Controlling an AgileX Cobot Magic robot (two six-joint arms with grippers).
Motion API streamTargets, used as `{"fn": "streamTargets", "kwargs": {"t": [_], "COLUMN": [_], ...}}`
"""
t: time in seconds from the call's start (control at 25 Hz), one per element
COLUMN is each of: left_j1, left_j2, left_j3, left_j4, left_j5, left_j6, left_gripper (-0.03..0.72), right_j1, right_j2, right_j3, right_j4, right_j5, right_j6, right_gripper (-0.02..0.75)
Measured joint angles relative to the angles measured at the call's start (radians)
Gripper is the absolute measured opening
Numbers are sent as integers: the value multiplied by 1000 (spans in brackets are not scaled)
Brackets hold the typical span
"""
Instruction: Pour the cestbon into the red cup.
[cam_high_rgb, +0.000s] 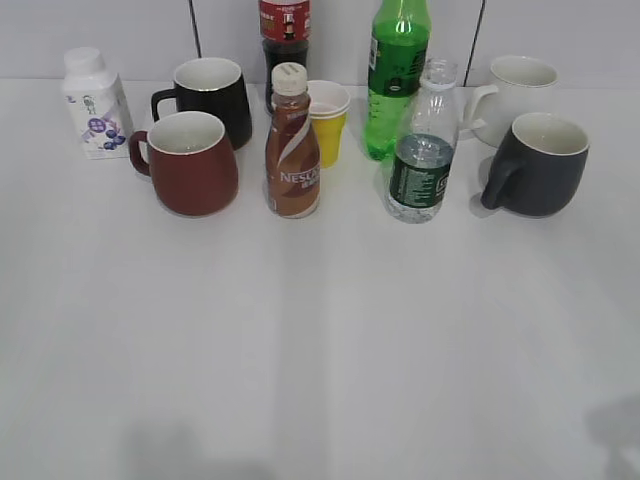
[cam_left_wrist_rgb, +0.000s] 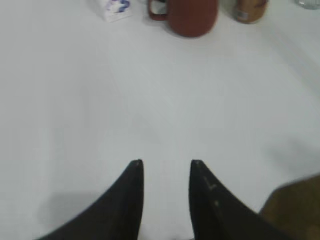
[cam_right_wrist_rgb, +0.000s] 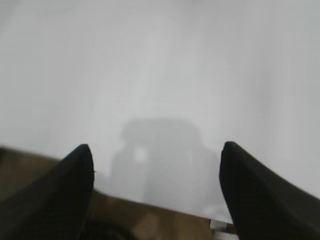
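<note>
The cestbon, a clear capless bottle with a dark green label, stands upright right of centre in the exterior view. The red cup stands at the left, handle to the left; its lower part also shows at the top of the left wrist view. Neither gripper shows in the exterior view. My left gripper is open and empty over bare table, well short of the red cup. My right gripper is wide open and empty over the table's near edge; the cestbon is out of its view.
A brown Nescafe bottle stands between cup and cestbon. Behind are a black mug, yellow cup, green soda bottle and dark cola bottle. A white milk bottle is far left, a dark grey mug and white mug right.
</note>
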Motion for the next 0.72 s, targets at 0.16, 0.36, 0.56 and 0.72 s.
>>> {"fn": "streamTargets", "kwargs": {"t": [0.16,0.36,0.56,0.72], "left_j1": [124,227,235,235], "left_j2": [-26,-69,-115,-118], "left_j3": [0,0,0,0], "left_j4": [0,0,0,0], "left_j5": [0,0,0,0], "left_j6": [0,0,0,0], "left_gripper": [237,237,237,237], "right_j1": [-179,-270,-274,-274], "right_j2": [-118,-248,-275,-275], "right_j3": [0,0,2,2], "right_j4": [6,10,11,12], "right_j5": [1,1,1,1], "right_j6": [0,0,0,0], "right_gripper": [589,589,589,589]}}
